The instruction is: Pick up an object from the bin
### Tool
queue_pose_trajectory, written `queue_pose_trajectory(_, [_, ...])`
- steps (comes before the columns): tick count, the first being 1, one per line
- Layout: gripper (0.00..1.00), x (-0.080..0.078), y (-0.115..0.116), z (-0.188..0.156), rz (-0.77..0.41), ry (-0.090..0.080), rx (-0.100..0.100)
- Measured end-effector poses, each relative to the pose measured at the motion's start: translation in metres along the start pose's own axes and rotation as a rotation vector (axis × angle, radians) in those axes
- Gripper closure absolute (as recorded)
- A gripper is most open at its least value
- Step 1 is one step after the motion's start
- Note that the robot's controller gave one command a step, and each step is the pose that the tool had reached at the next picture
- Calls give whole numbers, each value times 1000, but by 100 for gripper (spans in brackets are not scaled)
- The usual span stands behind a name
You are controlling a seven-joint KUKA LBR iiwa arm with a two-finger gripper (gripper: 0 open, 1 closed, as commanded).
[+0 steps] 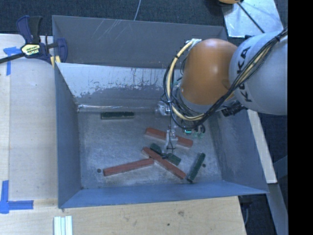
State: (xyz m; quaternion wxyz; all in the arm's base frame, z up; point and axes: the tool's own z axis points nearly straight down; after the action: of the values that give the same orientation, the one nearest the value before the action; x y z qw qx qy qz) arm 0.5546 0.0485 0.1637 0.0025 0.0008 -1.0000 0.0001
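My gripper (170,142) hangs below the arm's orange dome, in the middle right of the bin. Its tip is down at a short reddish-brown bar (157,133) that lies slanted there. Just in front of the tip a small dark green bar (165,154) lies across another reddish-brown bar (171,167). Nothing shows as held.
A long reddish-brown bar (128,167) lies toward the front left. One dark green bar (196,166) leans near the front right corner, and another (117,115) lies flat by the back wall. The arm and its cables cover the bin's right side.
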Motion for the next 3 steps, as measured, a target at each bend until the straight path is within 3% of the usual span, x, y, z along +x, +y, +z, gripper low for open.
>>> queue_pose_trajectory(1, [0, -2, 0, -4, 1, -8, -1])
queue_pose_trajectory(2, [100, 5, -18, 88, 76, -15, -1])
queue_pose_trajectory(3, [100, 5, -18, 88, 76, -15, -1])
